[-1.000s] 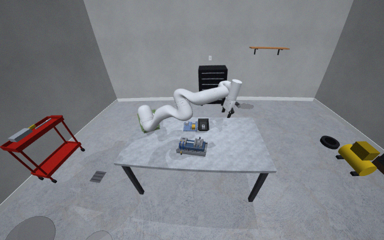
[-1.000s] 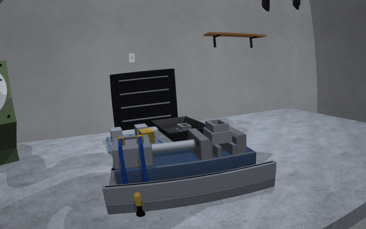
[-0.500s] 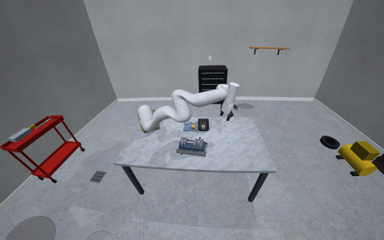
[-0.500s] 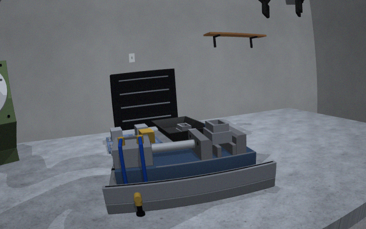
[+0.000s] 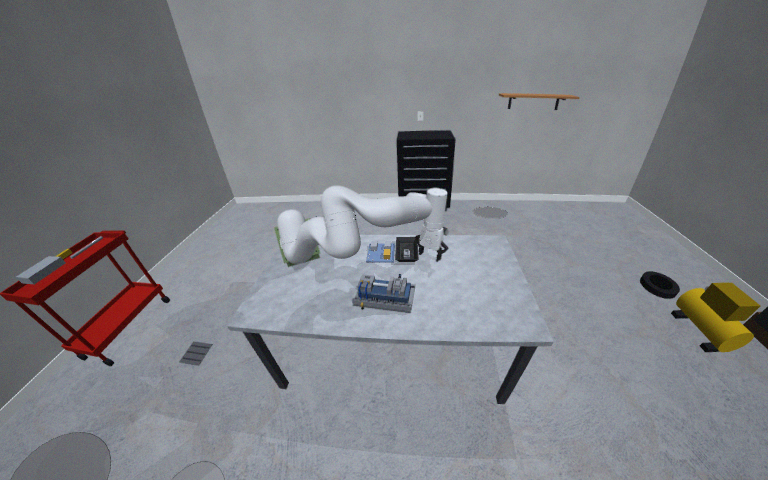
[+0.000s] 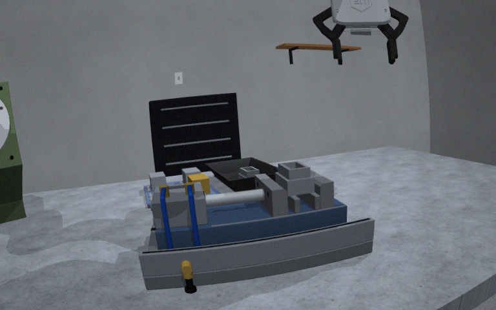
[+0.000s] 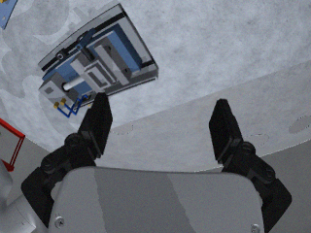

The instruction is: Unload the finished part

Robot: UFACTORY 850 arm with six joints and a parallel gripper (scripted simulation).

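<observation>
The vise (image 5: pixel 385 291) stands mid-table on a grey base with a blue bed; it also shows in the exterior view (image 6: pixel 248 208) and in the wrist view (image 7: pixel 97 68). The finished part (image 6: pixel 294 172), a grey block with a square pocket facing up, sits between the vise jaws. The dark outfeed tray (image 6: pixel 237 172) lies behind the vise (image 5: pixel 406 249), with a small grey pocketed block (image 6: pixel 249 170) on its floor. My gripper (image 6: pixel 363 58) (image 5: pixel 440 251) is open and empty. It hangs high above the table, behind and to the right of the vise, just right of the tray.
A blue plate with a yellow block (image 5: pixel 380 252) lies left of the tray. A black drawer cabinet (image 5: pixel 425 161) stands behind the table. A red cart (image 5: pixel 79 288) is at the far left; a tyre (image 5: pixel 659 284) and a yellow compressor (image 5: pixel 716 316) are at the right.
</observation>
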